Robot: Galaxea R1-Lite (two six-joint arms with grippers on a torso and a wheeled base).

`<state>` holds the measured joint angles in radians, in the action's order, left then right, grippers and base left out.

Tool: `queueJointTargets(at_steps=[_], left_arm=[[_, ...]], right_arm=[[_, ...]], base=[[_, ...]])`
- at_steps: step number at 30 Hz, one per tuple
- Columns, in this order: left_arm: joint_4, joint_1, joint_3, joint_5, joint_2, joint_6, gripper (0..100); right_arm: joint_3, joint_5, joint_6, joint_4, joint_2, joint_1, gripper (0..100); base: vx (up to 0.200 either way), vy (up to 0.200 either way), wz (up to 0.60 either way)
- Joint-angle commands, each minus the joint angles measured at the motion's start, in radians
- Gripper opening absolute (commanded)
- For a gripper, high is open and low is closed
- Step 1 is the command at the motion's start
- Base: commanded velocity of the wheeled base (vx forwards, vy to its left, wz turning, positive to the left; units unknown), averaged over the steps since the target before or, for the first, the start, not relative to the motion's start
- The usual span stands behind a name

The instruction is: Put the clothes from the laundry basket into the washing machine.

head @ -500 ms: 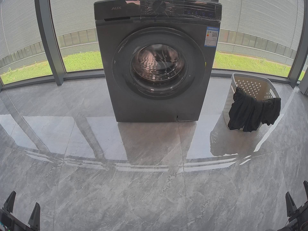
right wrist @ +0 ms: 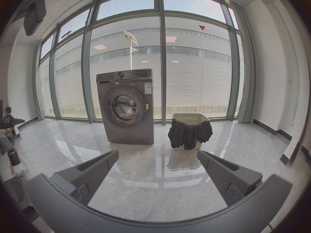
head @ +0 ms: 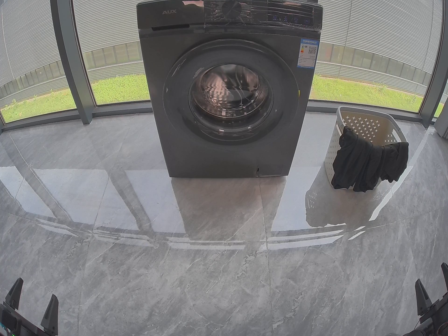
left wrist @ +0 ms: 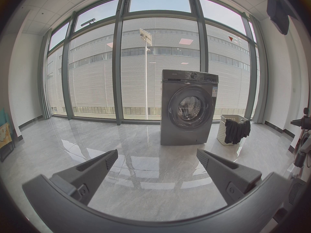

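A dark grey front-loading washing machine [head: 228, 85] stands on the floor ahead, its round door shut [head: 230, 98]. To its right sits a white perforated laundry basket [head: 368, 123] with a black garment [head: 367, 163] draped over its front rim. The washing machine [left wrist: 188, 107] and the basket [left wrist: 230, 117] appear far off in the left wrist view, the machine [right wrist: 126, 105] and the garment [right wrist: 189, 134] likewise in the right wrist view. My left gripper [head: 32, 298] is open at the lower left, far from both. My right gripper [head: 434, 285] is open at the lower right.
Glossy grey marble floor [head: 210, 267] spreads wide between me and the machine. Tall windows with dark frames [head: 70, 52] run behind it. A small chair [left wrist: 303, 139] is off to one side near the wall.
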<state>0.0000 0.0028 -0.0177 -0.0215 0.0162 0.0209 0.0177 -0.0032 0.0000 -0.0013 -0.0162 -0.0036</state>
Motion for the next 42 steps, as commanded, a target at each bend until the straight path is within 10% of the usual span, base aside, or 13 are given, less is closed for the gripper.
queueJointTargets(at_steps=[1, 42], left_arm=[[0.0, 0.0, 0.015, 0.002, -0.016, 0.001, 100], [0.0, 0.0, 0.015, -0.003, -0.016, 0.007, 100]], right_arm=[[-0.018, 0.0, 0.0, 0.0, 0.015, -0.001, 100], [-0.018, -0.001, 0.002, 0.0, 0.016, 0.001, 100]], base=[[0.0, 0.0, 0.0], [0.161, 0.0, 0.0]])
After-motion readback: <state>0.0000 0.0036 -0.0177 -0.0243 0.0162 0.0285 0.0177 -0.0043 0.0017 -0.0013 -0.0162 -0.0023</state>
